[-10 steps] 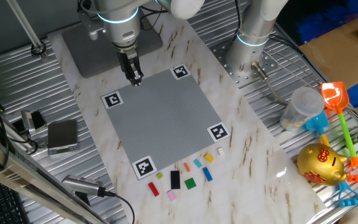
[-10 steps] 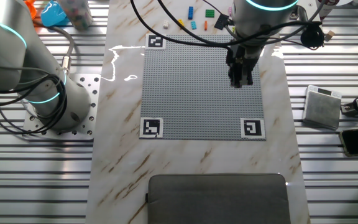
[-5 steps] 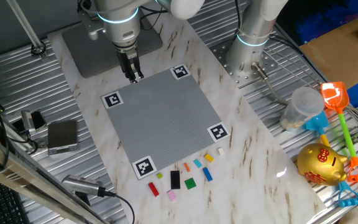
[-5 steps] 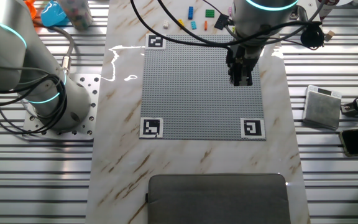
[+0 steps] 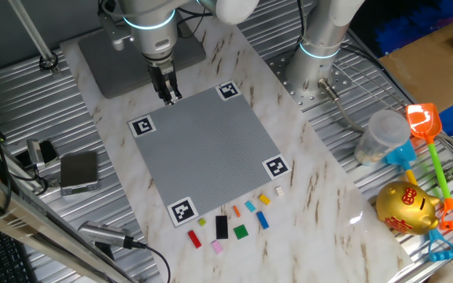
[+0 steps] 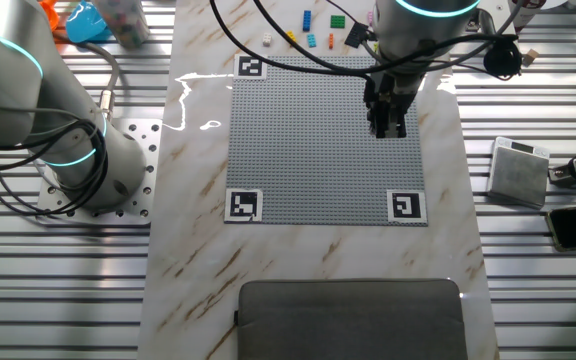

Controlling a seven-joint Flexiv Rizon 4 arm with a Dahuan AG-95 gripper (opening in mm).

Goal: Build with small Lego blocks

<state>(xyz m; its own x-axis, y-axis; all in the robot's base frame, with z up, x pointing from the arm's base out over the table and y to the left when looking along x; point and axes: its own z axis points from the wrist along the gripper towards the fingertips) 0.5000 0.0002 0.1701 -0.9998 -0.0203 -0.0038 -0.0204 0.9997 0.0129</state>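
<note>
The small Lego blocks lie loose on the marble just off the near edge of the grey studded plate: a red one, a black one, a green one, a pink one, a blue one and several more. The other fixed view shows them past the plate's far edge, among them the green block and the black block. My gripper points down over the plate's opposite edge, far from the blocks. Its fingers stand close together, and I see nothing between them.
A second robot arm's base stands beside the plate. A dark grey pad lies beyond the gripper's end of the plate. At the right are a plastic cup, a gold piggy bank and toy spade and rake. A small box sits left.
The gripper has stayed in place over the plate's edge. The blocks have not moved.
</note>
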